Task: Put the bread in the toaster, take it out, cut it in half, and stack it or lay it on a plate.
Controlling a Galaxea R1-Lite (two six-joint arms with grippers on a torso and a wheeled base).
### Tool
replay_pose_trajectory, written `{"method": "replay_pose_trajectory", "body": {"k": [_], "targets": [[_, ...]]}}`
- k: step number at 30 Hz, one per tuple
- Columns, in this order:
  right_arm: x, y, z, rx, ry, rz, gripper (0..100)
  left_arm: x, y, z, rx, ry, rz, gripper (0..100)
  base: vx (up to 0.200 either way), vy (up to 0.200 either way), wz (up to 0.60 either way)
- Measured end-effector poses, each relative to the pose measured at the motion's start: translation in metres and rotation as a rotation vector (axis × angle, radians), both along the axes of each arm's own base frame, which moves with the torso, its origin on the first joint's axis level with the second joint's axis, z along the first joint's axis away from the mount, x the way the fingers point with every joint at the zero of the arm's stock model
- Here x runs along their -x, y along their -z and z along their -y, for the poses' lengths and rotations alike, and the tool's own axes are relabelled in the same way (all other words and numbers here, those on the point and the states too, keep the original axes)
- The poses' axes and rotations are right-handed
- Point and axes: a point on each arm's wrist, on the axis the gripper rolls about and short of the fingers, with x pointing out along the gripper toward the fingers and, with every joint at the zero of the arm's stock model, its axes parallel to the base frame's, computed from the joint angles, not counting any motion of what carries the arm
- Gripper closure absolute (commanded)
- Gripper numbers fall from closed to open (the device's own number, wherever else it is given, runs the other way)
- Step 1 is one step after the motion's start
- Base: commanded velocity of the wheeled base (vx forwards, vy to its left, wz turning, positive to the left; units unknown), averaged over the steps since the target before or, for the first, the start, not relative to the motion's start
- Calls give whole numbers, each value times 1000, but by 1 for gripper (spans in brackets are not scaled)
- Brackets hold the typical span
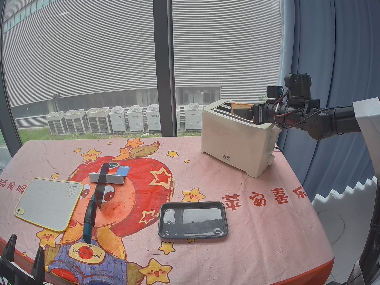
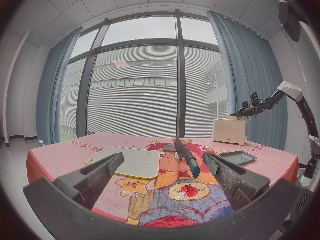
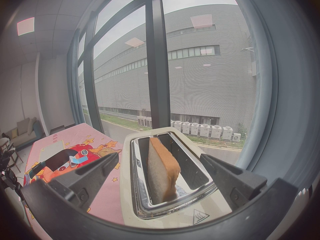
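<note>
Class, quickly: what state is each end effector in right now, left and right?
Left end effector: open, holding nothing.
Right end effector: open, at the bread slice standing in the toaster, not clamped on it.

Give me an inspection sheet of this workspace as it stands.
Surface: table under a pink cartoon tablecloth, lying flat.
Job's things: bread stands in one slot of the toaster, top sticking out; knife has its blade on a knife rest; cutting board bare; dark plate bare.
Clutter: nothing seen.
Grippers: right hand open over the toaster, fingers either side of the bread, not touching; left hand open at the table's near edge.
Cables: wires looped at the right wrist.
Surroundings: window behind, blue curtain on the right.
</note>
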Motion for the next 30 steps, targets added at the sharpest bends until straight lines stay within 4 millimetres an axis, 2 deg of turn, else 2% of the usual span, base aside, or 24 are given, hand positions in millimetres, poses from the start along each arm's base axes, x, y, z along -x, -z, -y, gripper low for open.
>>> {"method": "replay_pose_trajectory", "body": {"k": [3,4,26,30], "targets": [[1,3,0,7,-3,-5,0,0,0,0,0,0,0,0,0,0,0],[1,4,-1,11,-4,-6,100,0,0,0,0,0,0,0,0,0,0],[3,-1,0,8,-6,15,100,0,0,0,0,0,0,0,0,0,0],[2,-12,0,-2,-6,47,100,0,0,0,0,0,0,0,0,0,0]]}}
